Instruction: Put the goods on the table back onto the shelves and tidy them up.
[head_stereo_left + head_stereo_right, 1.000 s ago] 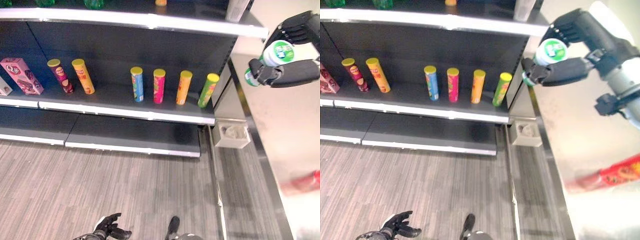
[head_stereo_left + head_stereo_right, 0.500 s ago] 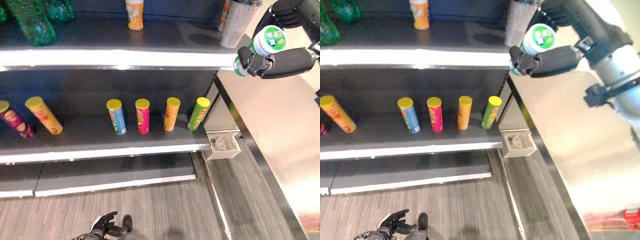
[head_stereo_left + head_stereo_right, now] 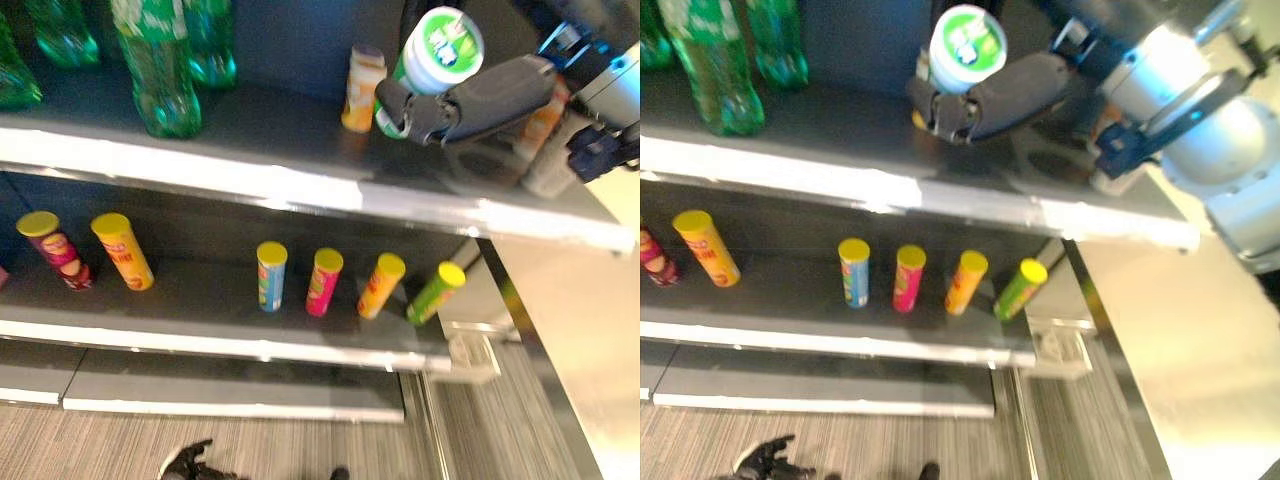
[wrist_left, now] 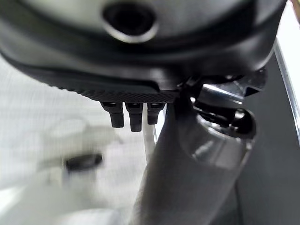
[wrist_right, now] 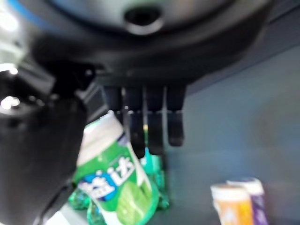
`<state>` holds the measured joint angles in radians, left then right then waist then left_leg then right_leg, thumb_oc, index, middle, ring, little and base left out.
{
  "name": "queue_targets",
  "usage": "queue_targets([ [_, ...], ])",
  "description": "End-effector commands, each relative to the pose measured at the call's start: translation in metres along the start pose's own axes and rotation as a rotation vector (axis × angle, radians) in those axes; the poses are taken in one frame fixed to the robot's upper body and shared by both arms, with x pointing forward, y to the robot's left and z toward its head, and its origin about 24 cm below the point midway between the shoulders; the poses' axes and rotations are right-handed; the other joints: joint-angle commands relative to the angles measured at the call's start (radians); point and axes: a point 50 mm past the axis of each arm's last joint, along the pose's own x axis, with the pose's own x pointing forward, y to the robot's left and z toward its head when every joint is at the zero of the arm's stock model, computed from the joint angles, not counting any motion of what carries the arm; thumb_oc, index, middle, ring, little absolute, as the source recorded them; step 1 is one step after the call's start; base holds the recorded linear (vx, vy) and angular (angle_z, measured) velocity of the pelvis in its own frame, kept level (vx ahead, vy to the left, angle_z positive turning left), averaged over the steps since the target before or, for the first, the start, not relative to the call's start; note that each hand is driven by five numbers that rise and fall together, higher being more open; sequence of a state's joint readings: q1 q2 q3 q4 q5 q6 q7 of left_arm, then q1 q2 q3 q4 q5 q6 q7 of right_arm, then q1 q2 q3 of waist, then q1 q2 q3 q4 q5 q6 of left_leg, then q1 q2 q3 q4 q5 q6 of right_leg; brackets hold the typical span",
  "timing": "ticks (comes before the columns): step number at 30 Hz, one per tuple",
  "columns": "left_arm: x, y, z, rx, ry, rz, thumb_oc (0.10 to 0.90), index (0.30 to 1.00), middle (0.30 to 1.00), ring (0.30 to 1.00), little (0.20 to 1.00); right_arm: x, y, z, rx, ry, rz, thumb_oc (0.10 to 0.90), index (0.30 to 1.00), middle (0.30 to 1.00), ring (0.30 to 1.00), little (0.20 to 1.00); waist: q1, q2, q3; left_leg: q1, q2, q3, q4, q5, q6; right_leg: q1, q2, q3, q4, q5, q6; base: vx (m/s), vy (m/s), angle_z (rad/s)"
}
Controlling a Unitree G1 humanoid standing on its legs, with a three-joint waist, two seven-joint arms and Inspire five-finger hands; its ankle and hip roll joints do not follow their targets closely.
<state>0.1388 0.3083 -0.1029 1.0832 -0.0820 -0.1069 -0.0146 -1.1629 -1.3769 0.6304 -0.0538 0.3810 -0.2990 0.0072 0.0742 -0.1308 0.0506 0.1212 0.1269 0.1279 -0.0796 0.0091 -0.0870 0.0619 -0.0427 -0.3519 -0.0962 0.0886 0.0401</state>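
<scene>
At upper centre, the right hand (image 3: 470, 98) clasps a green-and-white gum bottle (image 3: 437, 52) above the upper shelf (image 3: 300, 180); likely light, rigid, slick plastic; best held mid-body; left hand (image 3: 185, 462), lower left, fingers relaxed.

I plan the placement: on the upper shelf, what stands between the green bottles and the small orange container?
Nothing: in the left eye view the upper shelf is bare between the green bottles and small orange container.
</scene>
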Motion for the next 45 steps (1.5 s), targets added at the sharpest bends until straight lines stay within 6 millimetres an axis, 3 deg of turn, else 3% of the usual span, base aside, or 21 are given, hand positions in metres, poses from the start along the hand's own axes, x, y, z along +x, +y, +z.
queue_targets([
  [1,0.001,0.035,0.017,0.145,-0.042,0.058,0.8,0.9,0.9,0.9,0.9,-0.005,-0.056,-0.013,0.063,0.062,-0.242,0.4,0.3,0.3,0.3,0.3,0.005,-0.034,0.006,-0.014,-0.023,0.055,-0.008,-0.029,-0.029,0.037,-0.185,0.03,0.012,0.015,0.186,0.02,-0.054,0.43],
  [8,0.002,0.032,0.018,0.164,-0.045,0.045,0.8,0.9,0.9,0.9,0.9,0.007,-0.035,-0.025,0.137,0.106,-0.119,0.4,0.3,0.3,0.3,0.3,0.018,-0.035,0.019,-0.029,-0.037,0.04,-0.008,-0.029,-0.024,0.036,-0.21,0.0,0.022,0.031,0.192,0.0,0.0,0.2],
  [24,0.003,0.032,0.022,0.17,-0.057,0.048,0.8,0.9,0.9,0.9,0.9,0.006,-0.017,-0.025,0.137,0.119,-0.007,0.4,0.3,0.3,0.3,0.3,0.018,-0.049,0.026,-0.033,-0.04,0.044,-0.008,-0.035,-0.022,0.029,-0.219,-0.01,0.028,0.037,0.196,0.0,0.0,0.01],
  [33,0.002,0.036,0.025,0.172,-0.067,0.061,0.8,0.9,0.9,0.9,0.9,0.006,-0.019,-0.035,0.136,0.172,-0.001,0.4,0.3,0.3,0.3,0.3,0.021,-0.057,0.036,-0.042,-0.04,0.04,-0.008,-0.031,-0.023,0.02,-0.222,-0.018,0.033,0.039,0.197,0.0,0.0,0.0],
  [35,0.002,0.04,0.026,0.163,-0.07,0.073,0.8,0.9,0.9,0.9,0.9,0.006,-0.024,-0.039,0.135,0.198,-0.008,0.4,0.3,0.3,0.3,0.3,0.024,-0.07,0.042,-0.042,-0.04,0.037,-0.008,-0.034,-0.023,0.023,-0.223,-0.023,0.034,0.038,0.197,0.0,0.0,0.0],
  [45,0.002,0.037,0.023,0.164,-0.063,0.053,0.8,0.9,0.9,0.9,0.9,0.01,-0.02,-0.036,0.148,0.184,0.028,0.4,0.3,0.3,0.3,0.3,0.025,-0.075,0.046,-0.041,-0.042,0.039,-0.008,-0.036,-0.022,0.024,-0.223,-0.026,0.035,0.038,0.198,0.01,-0.003,0.01],
])
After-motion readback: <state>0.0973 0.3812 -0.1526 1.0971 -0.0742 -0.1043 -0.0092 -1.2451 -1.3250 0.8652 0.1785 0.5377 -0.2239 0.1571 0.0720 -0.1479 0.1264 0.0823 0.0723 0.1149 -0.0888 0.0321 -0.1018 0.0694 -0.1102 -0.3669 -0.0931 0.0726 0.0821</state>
